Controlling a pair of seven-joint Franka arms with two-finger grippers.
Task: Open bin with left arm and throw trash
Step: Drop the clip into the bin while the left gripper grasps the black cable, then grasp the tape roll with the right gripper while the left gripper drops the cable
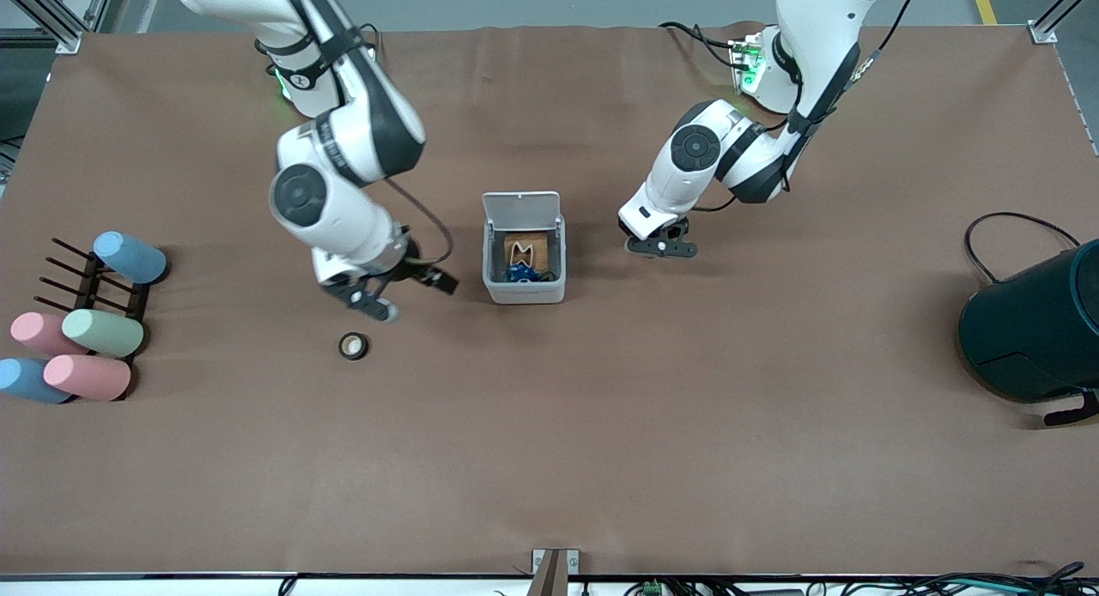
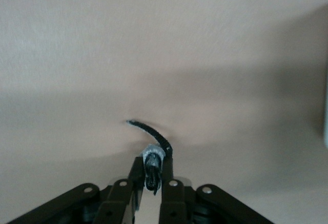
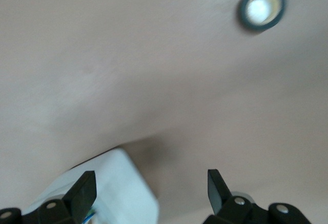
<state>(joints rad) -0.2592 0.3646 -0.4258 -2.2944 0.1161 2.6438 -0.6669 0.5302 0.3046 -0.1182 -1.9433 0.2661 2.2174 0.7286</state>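
Lying on the brown tabletop (image 1: 601,459) nearest the front camera: black ring with pale centre (image 1: 353,346), apart from and untouched by any fingers. Hovering just above it, toward the bin: right gripper (image 1: 386,300), fingers (image 3: 84,190) spread wide, grasping nothing. Standing farther up, lid raised: white bin (image 1: 524,288), hourglass-shaped frame (image 1: 521,252) and dark lump (image 1: 520,274) inside. Moving beside the bin: left gripper (image 1: 661,246), fingers (image 2: 137,175) clenched together.

Bin (image 1: 524,274) mid-table, hourglass frame (image 1: 520,252) inside; ring (image 1: 353,346) nearer the camera, toward the right arm's end.
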